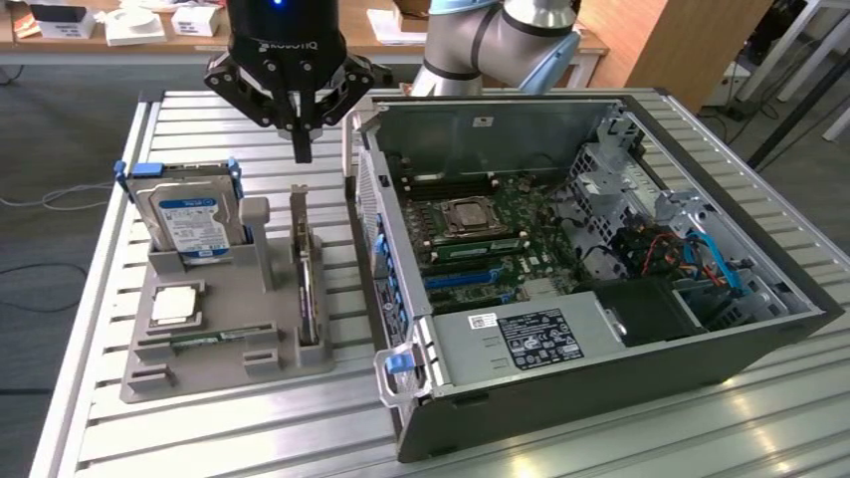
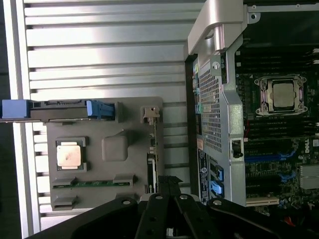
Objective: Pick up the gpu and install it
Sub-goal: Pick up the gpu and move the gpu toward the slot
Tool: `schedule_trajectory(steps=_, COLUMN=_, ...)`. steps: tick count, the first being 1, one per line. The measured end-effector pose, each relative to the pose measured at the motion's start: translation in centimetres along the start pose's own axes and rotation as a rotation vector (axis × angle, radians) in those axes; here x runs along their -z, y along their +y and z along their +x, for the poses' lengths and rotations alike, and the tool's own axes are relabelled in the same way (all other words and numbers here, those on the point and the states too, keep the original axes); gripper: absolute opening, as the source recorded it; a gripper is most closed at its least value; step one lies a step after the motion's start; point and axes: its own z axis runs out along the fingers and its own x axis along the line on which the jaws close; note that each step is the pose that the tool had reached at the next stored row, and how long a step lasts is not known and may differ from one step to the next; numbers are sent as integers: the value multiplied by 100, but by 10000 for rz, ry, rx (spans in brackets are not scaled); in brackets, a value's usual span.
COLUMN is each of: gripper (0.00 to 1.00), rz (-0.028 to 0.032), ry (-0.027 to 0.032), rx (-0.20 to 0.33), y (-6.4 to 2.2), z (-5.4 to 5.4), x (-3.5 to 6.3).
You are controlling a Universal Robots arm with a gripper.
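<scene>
In the exterior view, the black claw (image 1: pixel 302 149) hangs in the air with its fingers pressed together and nothing between them. It is above the far end of the gpu (image 1: pixel 307 284). The gpu stands on its long edge in a slot of the grey holder (image 1: pixel 213 368), on the side nearest the open computer case (image 1: pixel 638 349). In the same holder, toward the exterior view's left, are the upright hard drive (image 1: pixel 193 221), a processor chip (image 1: pixel 175 304) and a memory stick (image 1: pixel 199 339). Holder and case both sit on the slatted metal desk (image 1: pixel 199 443).

In the wrist view, the claw (image 2: pixel 168 191) points down with its fingers closed and empty. The gpu (image 2: pixel 153 167) shows edge-on as a thin dark strip just ahead of the fingertips, seemingly not touched, though the gap is hard to judge. The holder (image 2: pixel 114 148) lies beside the case wall (image 2: pixel 219 109), with the motherboard (image 2: pixel 281 129) inside.
</scene>
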Motion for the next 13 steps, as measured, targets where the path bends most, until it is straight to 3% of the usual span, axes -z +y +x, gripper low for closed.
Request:
schedule_trajectory(steps=8, gripper=11, rz=0, ry=0, rx=0, y=0, z=0, x=0)
schedule_trajectory(steps=10, gripper=23, rz=0, ry=0, rx=0, y=0, z=0, x=0)
schedule_trajectory(steps=13, gripper=29, rz=1, ry=0, rx=0, y=0, z=0, x=0)
